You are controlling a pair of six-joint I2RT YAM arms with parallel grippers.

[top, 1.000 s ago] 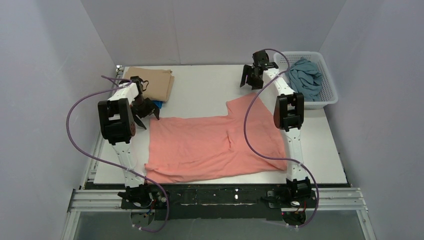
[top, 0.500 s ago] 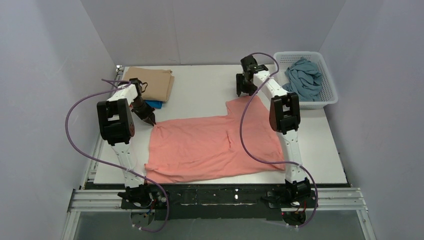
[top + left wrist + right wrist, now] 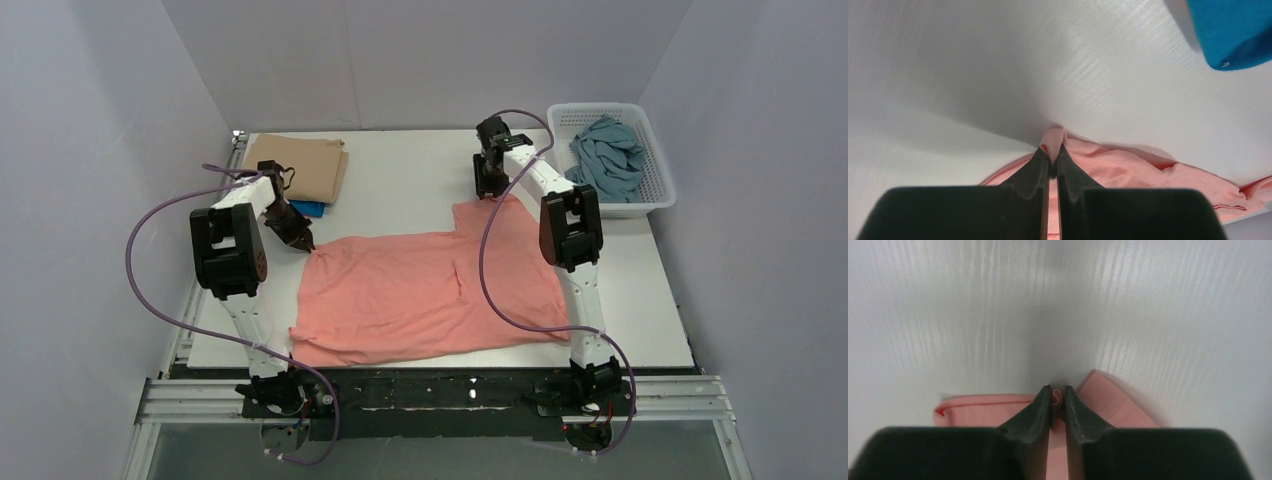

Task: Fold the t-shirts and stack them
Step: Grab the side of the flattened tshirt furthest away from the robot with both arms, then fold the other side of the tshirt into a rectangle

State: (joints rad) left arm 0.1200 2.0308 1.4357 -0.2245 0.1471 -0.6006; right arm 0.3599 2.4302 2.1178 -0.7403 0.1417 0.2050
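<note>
White surface runs out ahead of you. Your left tool is pinched shut on the far-left corner of the pink shirt, and your right tool is clamped on its far-right corner. That shirt lies spread across the middle. Beyond the left tool, a blue shirt pokes out from under a folded tan shirt. A grey-blue shirt lies in the basket at far right.

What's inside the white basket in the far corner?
A grey-blue t-shirt lies in the white basket, crumpled into a heap. Whether anything else lies underneath cannot be seen, because the bunched cloth covers that part of the basket's floor.
</note>
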